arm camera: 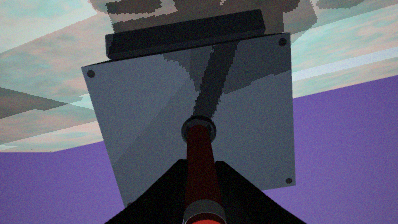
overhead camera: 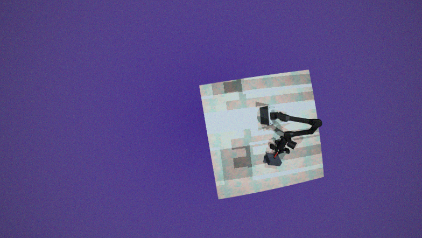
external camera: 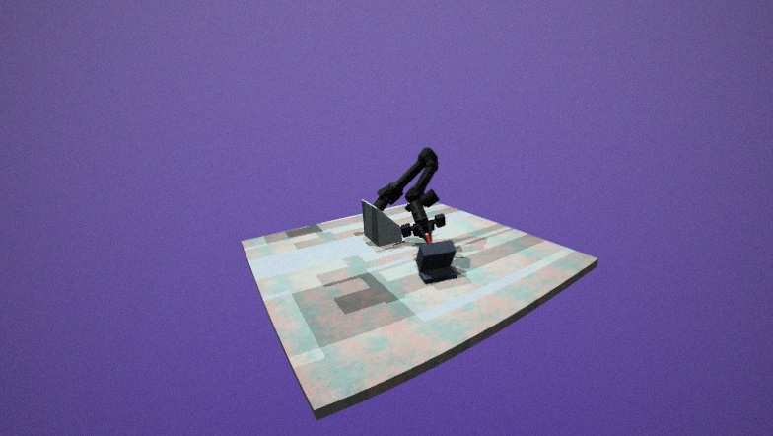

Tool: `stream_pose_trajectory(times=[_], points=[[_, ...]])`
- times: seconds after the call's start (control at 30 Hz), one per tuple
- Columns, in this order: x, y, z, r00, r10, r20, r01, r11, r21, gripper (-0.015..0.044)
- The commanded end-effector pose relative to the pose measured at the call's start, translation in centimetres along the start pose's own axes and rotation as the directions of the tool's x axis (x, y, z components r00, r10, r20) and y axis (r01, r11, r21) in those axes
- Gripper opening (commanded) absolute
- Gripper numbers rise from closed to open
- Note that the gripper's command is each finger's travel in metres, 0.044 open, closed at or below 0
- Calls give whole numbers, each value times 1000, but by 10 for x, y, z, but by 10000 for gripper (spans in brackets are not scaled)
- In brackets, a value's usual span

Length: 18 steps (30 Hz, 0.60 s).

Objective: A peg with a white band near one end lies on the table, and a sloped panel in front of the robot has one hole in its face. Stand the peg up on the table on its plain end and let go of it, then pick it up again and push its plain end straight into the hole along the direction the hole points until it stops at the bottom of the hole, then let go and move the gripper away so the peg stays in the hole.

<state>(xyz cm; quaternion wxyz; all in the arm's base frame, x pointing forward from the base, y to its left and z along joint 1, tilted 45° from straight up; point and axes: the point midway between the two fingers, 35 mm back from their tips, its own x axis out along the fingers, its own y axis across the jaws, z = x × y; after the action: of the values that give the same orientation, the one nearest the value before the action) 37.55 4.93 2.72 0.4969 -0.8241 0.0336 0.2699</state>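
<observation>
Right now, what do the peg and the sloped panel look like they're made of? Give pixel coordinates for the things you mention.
The peg point(overhead camera: 276, 154) point(external camera: 428, 238) point(arm camera: 200, 167): probably painted or coloured plastic, smooth, judging by its even red surface. The sloped panel point(overhead camera: 274, 160) point(external camera: 438, 250) point(arm camera: 250, 120): perhaps painted metal or plastic, matte, given its flat grey-blue face without glare; dark screw-like corner dots don't settle which.

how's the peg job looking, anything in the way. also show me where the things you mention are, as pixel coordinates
tool point(overhead camera: 276, 152) point(external camera: 426, 234) point(arm camera: 200, 168) shut on red peg point(overhead camera: 275, 154) point(external camera: 428, 238) point(arm camera: 201, 160); peg's far end at the panel's point(overhead camera: 275, 161) point(external camera: 437, 249) point(arm camera: 150, 115) hole point(arm camera: 185, 131), depth unclear; no obstruction seen at the hole
</observation>
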Motion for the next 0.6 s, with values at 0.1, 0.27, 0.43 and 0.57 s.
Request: stream_pose_trajectory(times=[0.1,0.27,0.43,0.57], points=[[-1,1,1,1000,2,1,-2,1000,0,0],[-1,1,1,1000,2,1,-2,1000,0,0],[-1,0,0,1000,2,1,-2,1000,0,0],[-1,0,-1,1000,2,1,-2,1000,0,0]])
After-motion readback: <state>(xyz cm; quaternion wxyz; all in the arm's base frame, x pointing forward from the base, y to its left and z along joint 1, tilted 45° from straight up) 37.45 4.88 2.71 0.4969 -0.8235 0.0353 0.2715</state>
